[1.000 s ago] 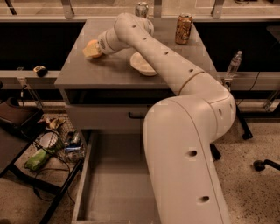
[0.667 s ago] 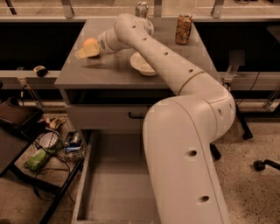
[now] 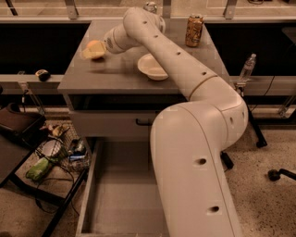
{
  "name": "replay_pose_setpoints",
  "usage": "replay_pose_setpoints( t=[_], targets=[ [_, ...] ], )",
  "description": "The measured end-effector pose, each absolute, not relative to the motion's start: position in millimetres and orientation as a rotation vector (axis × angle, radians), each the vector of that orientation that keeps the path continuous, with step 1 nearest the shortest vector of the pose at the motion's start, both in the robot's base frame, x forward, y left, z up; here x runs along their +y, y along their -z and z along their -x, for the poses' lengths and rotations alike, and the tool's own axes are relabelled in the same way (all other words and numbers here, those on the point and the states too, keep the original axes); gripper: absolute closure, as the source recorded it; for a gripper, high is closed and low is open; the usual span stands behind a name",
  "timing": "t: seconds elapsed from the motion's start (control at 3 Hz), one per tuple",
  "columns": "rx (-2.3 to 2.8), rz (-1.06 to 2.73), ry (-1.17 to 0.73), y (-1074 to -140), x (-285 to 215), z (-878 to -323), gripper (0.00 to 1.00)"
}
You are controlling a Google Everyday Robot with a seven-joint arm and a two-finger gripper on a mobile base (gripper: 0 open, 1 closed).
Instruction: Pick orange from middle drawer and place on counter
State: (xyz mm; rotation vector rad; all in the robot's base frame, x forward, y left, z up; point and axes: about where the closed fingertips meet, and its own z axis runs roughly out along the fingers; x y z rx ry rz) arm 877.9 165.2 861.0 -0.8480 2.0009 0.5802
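Note:
The orange (image 3: 95,45) is small and round and sits on the left part of the grey counter (image 3: 115,76). The gripper is open beside it, a little above the surface, with a shadow beneath. My arm reaches from the lower right across the counter. The middle drawer (image 3: 122,194) is pulled open at the bottom of the view, and the part of its grey floor that shows is bare; my arm hides its right part.
A white bowl (image 3: 151,67) sits mid-counter just right of the gripper. A brown can (image 3: 194,30) and a second can (image 3: 150,6) stand at the back. A water bottle (image 3: 247,68) stands at the right. A wire basket of clutter (image 3: 60,152) sits on the floor left of the drawer.
The gripper has opened a little wider and risen slightly, leaving the orange on the counter. The bowl, cans and open drawer have not moved.

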Motion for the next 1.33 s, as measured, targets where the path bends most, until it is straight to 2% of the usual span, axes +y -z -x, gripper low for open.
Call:
replay_pose_setpoints(
  t=[0.33, 0.67, 1.33],
  targets=[
    [2.003, 0.908, -0.586, -896.9, 134.9, -864.6, 0.00],
    [2.027, 0.974, -0.547, -929.8, 81.9, -837.6, 0.00],
    [2.097, 0.806, -0.335, -998.6, -75.3, -770.8, 0.00]
  ],
)
